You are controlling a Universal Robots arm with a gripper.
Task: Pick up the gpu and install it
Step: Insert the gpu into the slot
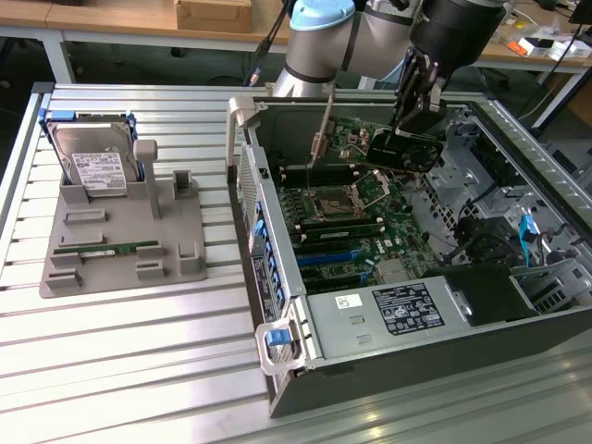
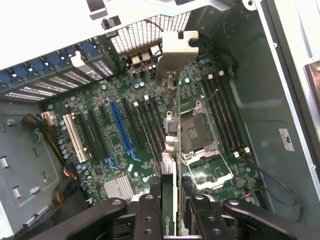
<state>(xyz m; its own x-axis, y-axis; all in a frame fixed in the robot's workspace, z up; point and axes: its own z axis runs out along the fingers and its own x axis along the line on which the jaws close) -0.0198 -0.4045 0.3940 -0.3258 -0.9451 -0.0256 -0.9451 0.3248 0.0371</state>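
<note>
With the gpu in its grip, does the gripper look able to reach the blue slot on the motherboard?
Likely yes. The gripper is shut on the gpu, held edge-on above the motherboard. The blue slot lies bare, with no cable or card across it that I can see.

**Labels in view, none with legible wording**

The hard drive [image 1: 88, 139] carries a white label [image 1: 97, 171] whose dark print is too small to read. On the power supply [image 1: 370, 335] sit a black-and-white rating label [image 1: 408, 310] and, beside it, a small white sticker [image 1: 350, 302], both unreadable. A white sticker [image 2: 286, 139] with dark marks stands on the case wall [image 2: 260, 75]. The gpu [image 2: 168, 197] bears a green logo mark [image 2: 167, 229] with unclear letters.
</note>
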